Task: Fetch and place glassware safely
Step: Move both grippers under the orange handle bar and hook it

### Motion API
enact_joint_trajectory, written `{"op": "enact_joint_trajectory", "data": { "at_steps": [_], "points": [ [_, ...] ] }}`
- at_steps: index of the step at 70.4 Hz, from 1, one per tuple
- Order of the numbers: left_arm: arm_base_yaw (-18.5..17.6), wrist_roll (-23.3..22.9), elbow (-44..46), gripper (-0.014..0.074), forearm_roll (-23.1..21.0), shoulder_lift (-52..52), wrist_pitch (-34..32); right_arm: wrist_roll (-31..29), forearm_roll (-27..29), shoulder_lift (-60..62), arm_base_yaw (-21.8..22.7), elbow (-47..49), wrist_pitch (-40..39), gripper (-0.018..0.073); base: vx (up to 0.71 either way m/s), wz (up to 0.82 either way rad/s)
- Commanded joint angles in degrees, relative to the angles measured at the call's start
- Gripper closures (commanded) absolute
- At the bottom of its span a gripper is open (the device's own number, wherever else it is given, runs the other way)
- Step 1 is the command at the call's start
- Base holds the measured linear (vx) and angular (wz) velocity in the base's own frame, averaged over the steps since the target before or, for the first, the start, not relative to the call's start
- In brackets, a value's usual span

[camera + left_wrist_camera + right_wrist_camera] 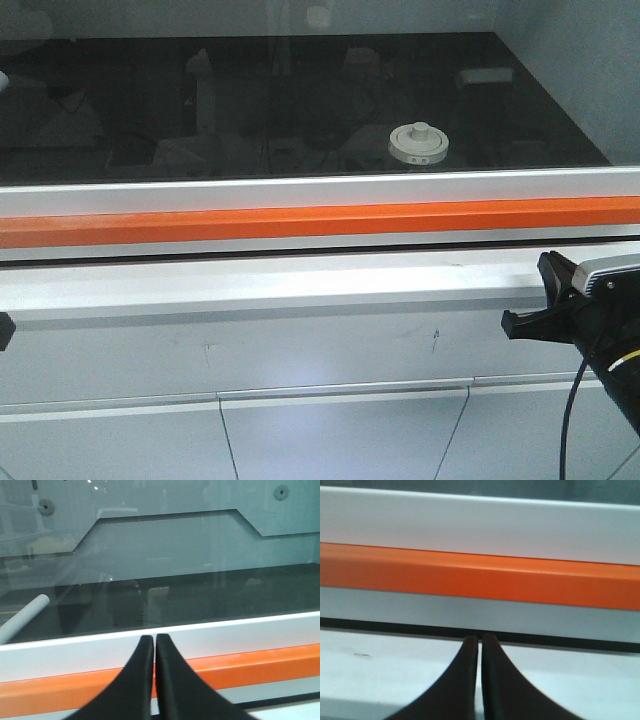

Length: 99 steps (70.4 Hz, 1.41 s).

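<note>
The glassware [418, 143], a squat clear jar with a round off-white lid and a central knob, stands on the dark worktop [300, 60] inside the cabinet, right of centre. It does not show in either wrist view. My right gripper [509, 323] is shut and empty, low at the right in front of the white ledge, well below and right of the jar. In its own view the right gripper [480, 638] faces the orange bar. My left gripper [154, 637] is shut with nothing in it, level with the white frame; only a dark sliver of the left gripper [3, 331] shows at the front view's edge.
A white frame with an orange bar [300, 222] runs across the front, between both grippers and the worktop. Reflections show on a glass pane [165, 550] above it. A white tube [26, 616] lies inside at the left. Grey cabinet doors [340, 430] are below the ledge.
</note>
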<state>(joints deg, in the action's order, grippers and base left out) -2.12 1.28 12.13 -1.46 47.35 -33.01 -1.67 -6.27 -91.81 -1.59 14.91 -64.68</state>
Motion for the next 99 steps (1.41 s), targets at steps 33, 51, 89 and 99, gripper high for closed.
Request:
{"op": "enact_joint_trajectory", "data": {
  "at_steps": [33,51,89,99],
  "points": [
    [0.11,-0.37,1.57,0.0603,-0.1,0.05,-4.0,-0.56,-0.36,-5.13,0.07,6.07,-6.94,0.056,0.0,0.0],
    [0.11,-0.37,1.57,0.0603,-0.1,0.05,-3.78,-0.61,-0.36,-8.05,0.07,9.78,-6.96,0.056,0.0,0.0],
    [0.11,-0.37,1.57,0.0603,-0.1,2.25,-1.43,-0.61,-0.31,-8.23,0.07,14.58,-6.34,0.056,0.0,0.0],
    [0.11,-0.37,1.57,0.0603,-0.1,8.06,-3.68,-0.61,-0.31,-8.23,0.07,14.58,-6.34,0.056,0.0,0.0]
  ]
}}
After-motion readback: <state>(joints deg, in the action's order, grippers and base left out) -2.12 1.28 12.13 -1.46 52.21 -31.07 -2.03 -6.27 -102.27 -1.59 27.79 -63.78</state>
